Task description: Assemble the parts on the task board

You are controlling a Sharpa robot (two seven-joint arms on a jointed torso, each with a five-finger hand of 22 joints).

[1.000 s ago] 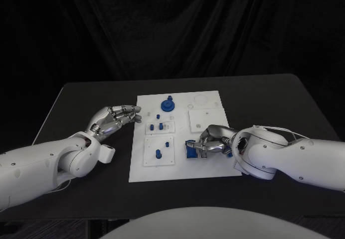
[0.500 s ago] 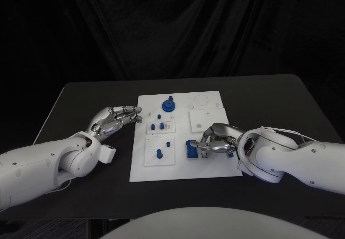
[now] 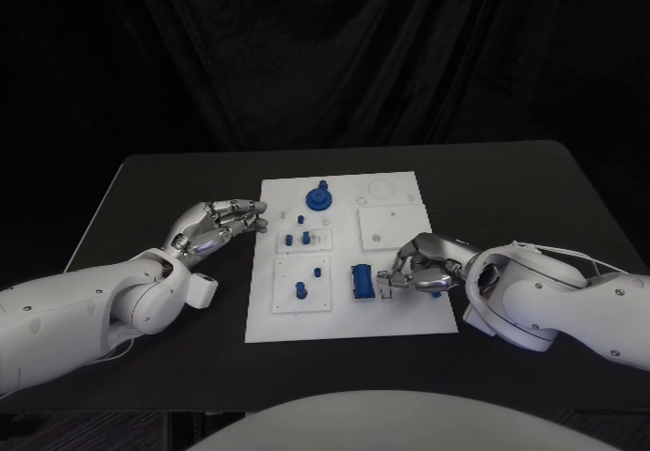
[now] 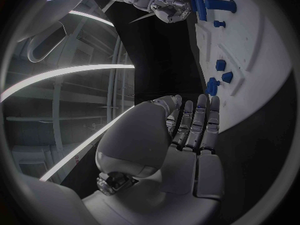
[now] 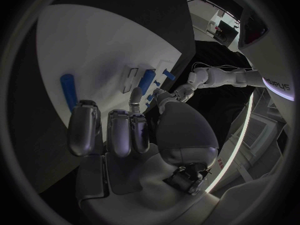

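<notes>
Two silver hands, one white task board (image 3: 393, 315), one black table (image 3: 162, 178). Of blue parts, two long cylinders (image 3: 362, 282), one round disc (image 3: 317, 198) and about five small pegs, too small to count surely.

One cylinder: lying flat on the board's near right part, between a raised white tile and the right hand. Long axis running from the near edge toward the far edge, only slightly askew; ends alike, so no telling a front from a back. Smooth, round-sided, plain blue.

Disc: near the far edge, left of the middle, flat, with a short knob standing up from its centre.

Three raised white square tiles on the board: two in a column on the left half, each carrying two small pegs (image 3: 316, 272), and one bare on the right half. One more tiny peg just beyond the upper left tile. Faint round outline near the far right corner.

Right hand (image 3: 423, 268): over the board's right edge, just beside that cylinder, not touching it in the wrist view; fingers side by side and gently curved, thumb apart, nothing held.

Left hand (image 3: 217, 225): above the table just off the board's left edge, metal fingers stretched toward the board, close together, empty.
</notes>
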